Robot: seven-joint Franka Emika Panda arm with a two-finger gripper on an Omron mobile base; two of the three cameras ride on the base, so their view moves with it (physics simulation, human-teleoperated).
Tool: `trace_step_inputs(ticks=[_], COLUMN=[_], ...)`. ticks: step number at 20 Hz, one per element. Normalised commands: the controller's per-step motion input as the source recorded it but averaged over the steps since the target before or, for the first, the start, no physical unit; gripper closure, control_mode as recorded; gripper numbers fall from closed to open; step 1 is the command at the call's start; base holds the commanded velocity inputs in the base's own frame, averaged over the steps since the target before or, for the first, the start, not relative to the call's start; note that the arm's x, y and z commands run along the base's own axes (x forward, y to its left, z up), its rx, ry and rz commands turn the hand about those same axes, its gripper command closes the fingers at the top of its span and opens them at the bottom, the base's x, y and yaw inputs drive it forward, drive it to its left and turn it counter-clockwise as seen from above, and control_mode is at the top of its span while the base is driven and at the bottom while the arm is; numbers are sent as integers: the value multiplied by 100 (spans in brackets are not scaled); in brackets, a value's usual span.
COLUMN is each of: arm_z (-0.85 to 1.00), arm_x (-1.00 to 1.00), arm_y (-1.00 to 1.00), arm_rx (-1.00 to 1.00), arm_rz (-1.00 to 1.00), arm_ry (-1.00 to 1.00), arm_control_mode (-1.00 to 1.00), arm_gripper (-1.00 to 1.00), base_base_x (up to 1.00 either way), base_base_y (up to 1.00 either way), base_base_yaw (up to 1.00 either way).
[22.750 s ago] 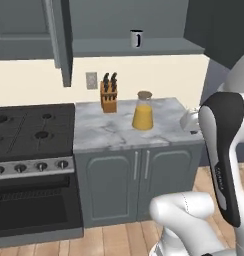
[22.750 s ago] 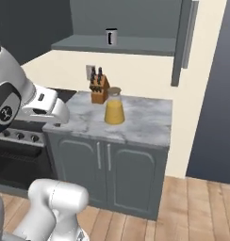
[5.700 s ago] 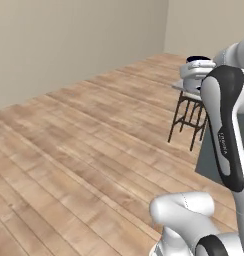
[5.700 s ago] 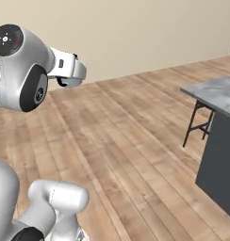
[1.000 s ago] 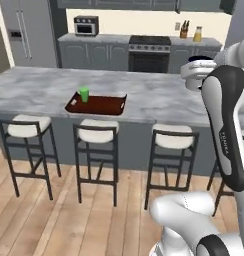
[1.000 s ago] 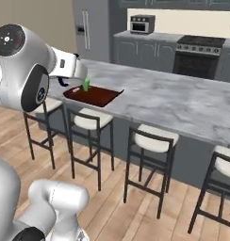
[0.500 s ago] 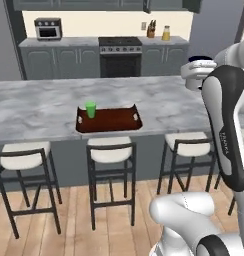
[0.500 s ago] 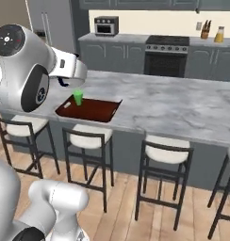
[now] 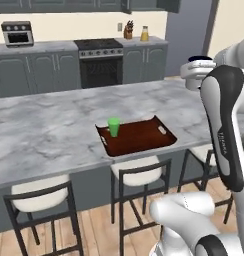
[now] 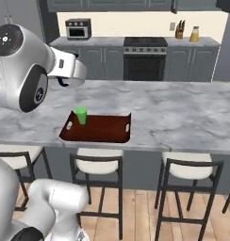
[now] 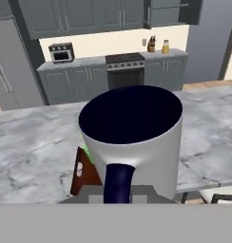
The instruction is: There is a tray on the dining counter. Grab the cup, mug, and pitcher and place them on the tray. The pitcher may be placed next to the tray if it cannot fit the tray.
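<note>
Gripper [image 11: 119, 192] is seen clenched on the mug [image 11: 134, 137] by its dark handle, with the mug carried upright, well above the surface [image 9: 49, 135] and in front of the stools. On the surface the tray [image 9: 139, 141] lies at the near edge, and the cup [image 9: 113, 126] stands in its far-left corner. The pitcher [image 9: 144, 34] is seen on the far counter beside the knife block [image 9: 128, 31]. The step in hand is judged to be the placing of the mug on the tray. The mug should be kept level, carried over the bare right part of the tray, well apart from the cup, and lowered until its base is seated inside the rim before it is released.
</note>
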Motion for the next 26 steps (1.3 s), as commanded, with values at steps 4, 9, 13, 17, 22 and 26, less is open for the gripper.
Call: trace_step_inputs(ticks=[4,9,13,17,22,26], arm_z=[0,0,0,0,0,0], arm_x=[0,0,0,0,0,0], arm_y=[0,0,0,0,0,0], arm_rx=[0,0,0,0,0,0], arm_rz=[0,0,0,0,0,0], arm_ry=[0,0,0,0,0,0], arm_control_mode=[100,100,100,100,100,100], arm_gripper=[100,100,100,100,100,100], base_base_x=[59,37,23,26,31,18], base_base_y=[39,0,0,0,0,0], base_base_yaw=[-9,22,23,1,0,0])
